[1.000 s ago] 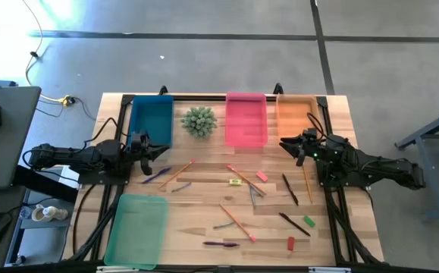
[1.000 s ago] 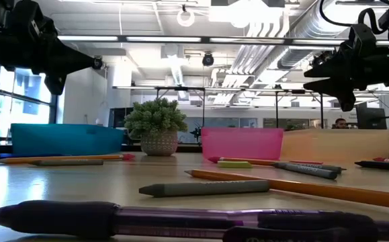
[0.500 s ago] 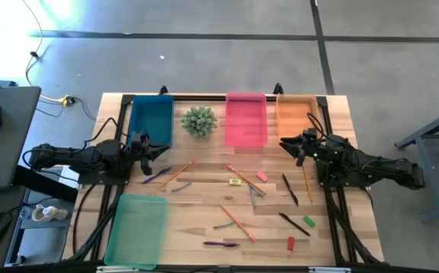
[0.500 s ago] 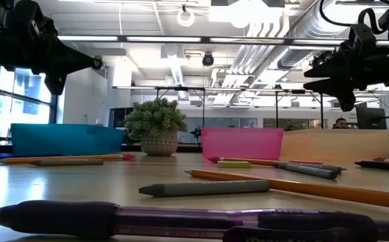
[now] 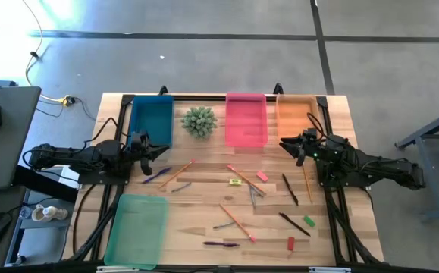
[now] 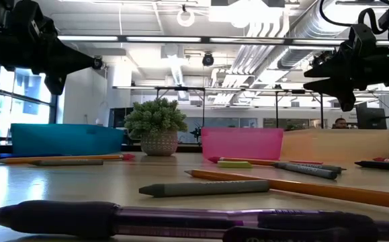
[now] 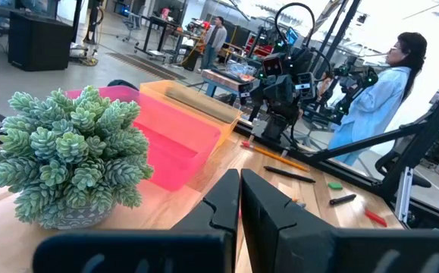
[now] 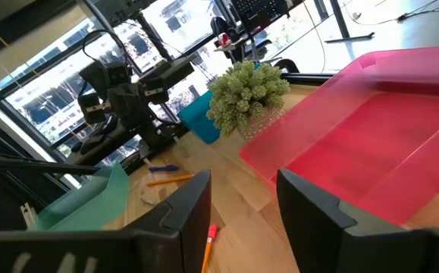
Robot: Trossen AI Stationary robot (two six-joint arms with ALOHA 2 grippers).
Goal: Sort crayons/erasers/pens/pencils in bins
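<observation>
Pencils (image 5: 236,222), dark pens (image 5: 290,189), grey crayons (image 5: 225,225) and small erasers (image 5: 261,176) lie scattered flat on the wooden table. The blue bin (image 5: 151,121), pink bin (image 5: 246,120) and orange bin (image 5: 295,114) stand along the far edge; the light green bin (image 5: 137,230) sits near left. My left gripper (image 5: 162,149) hovers shut at the left side by the blue bin, its fingers together in the left wrist view (image 7: 239,199). My right gripper (image 5: 283,144) hovers open near the orange bin, its fingers apart in the right wrist view (image 8: 242,205). Neither touches anything.
A spiky green potted plant (image 5: 199,121) stands between the blue and pink bins. A purple pen (image 6: 181,218) lies close to the low camera at the near edge. A person (image 7: 378,98) stands in the room beyond the table. Bare wood shows between the scattered items.
</observation>
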